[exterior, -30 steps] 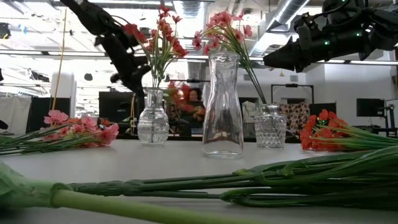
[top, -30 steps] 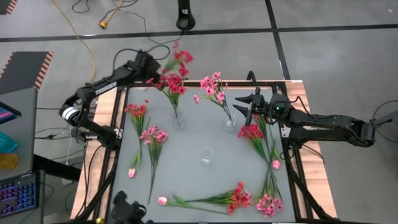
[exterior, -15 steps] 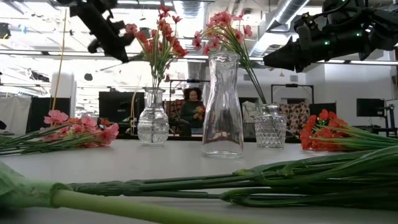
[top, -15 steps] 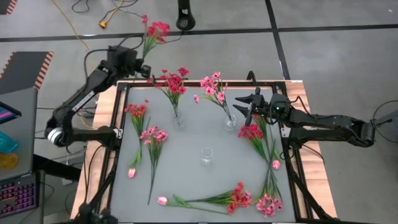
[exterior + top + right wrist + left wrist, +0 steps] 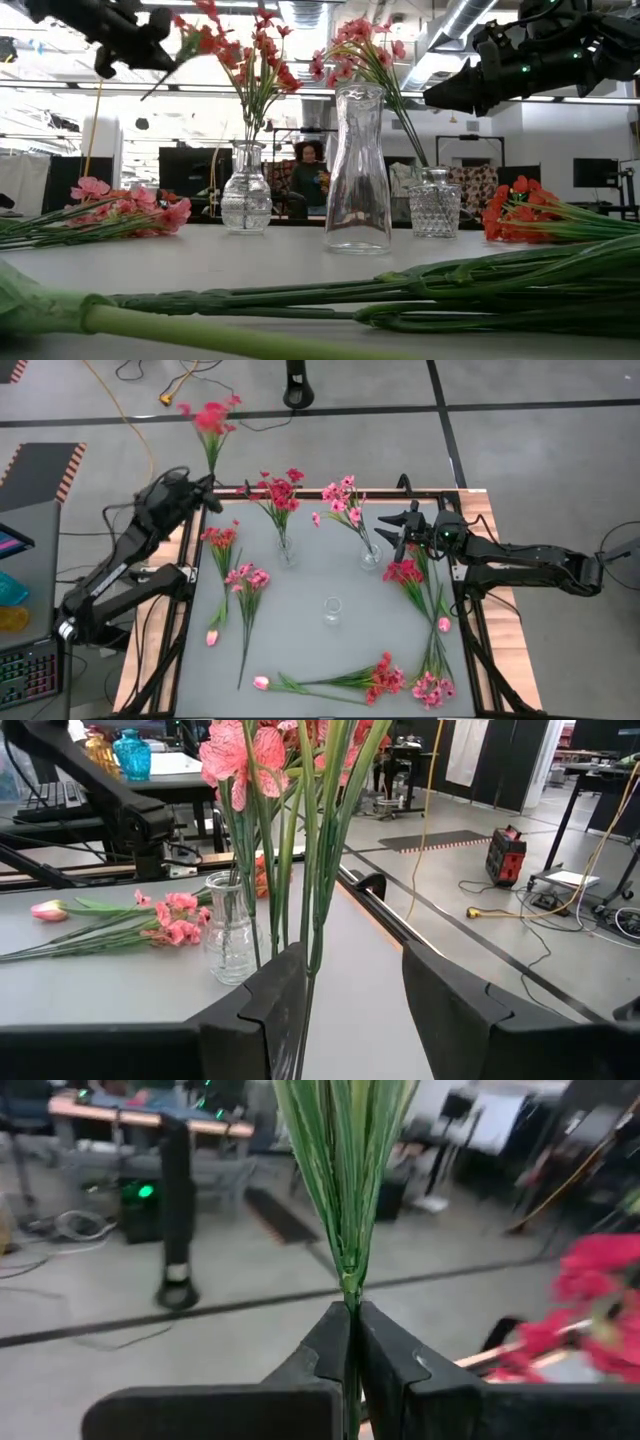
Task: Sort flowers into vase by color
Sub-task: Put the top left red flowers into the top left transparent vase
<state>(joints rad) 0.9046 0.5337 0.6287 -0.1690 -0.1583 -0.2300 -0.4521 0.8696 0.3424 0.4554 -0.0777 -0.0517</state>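
Grey and matte, the table top (image 5: 300, 650) sits in a dark frame over a concrete floor crossed by cables, and beyond it the low view shows a bright workshop where a person (image 5: 305, 178) sits far off behind the glassware. Taking the empty clear vase (image 5: 332, 610) in the middle of the table as the landmark: toward the far edge and to its left stands a vase of red sprays (image 5: 285, 550), its blossoms fanned out above the neck, and toward the far edge and to its right a squat cut-glass vase of pink sprays (image 5: 370, 555). The left gripper (image 5: 200, 495) is raised off the table's far left corner, well away from the empty vase, with its fingers (image 5: 325, 1350) pressed together on the green stem of a red spray (image 5: 208, 418) — the blossoms point away over the floor, and the wrist view shows the stem pinched right between the two pads. The right gripper (image 5: 392, 530) hangs just beside the pink vase, to the right of the landmark, its fingers (image 5: 275, 995) spread apart with the pink stems rising between them; whether they touch a stem cannot be told. Loose flowers lie flat around the empty vase: red and pink sprays (image 5: 235, 570) with a tulip bud (image 5: 212, 638) to its left, a red bunch (image 5: 405, 572) and more pink ones (image 5: 432, 686) to its right, and a long spray with a pink tulip (image 5: 262, 682) along the near edge.
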